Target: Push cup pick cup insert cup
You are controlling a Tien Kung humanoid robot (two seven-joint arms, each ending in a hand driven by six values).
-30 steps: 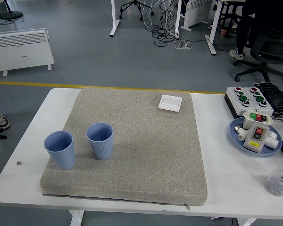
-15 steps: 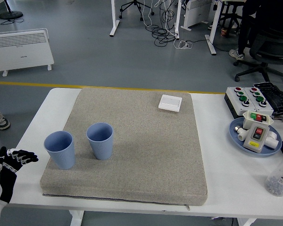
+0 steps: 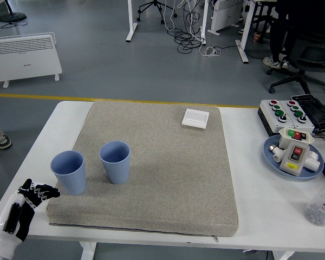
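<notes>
Blue cups (image 3: 69, 171) (image 3: 115, 161) stand upright, mouths up, near the mat's (image 3: 168, 162) front-left corner; open mat lies rightward. The left hand (image 3: 30, 199) hovers at the counter's (image 3: 260, 216) left edge, fingers loosely spread, empty.

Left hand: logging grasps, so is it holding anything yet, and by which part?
Nothing is held. The left hand hovers empty, fingers relaxed, just short of the nearer blue cup.

Two upright blue cups (image 3: 69, 171) (image 3: 115, 161) side by side
</notes>
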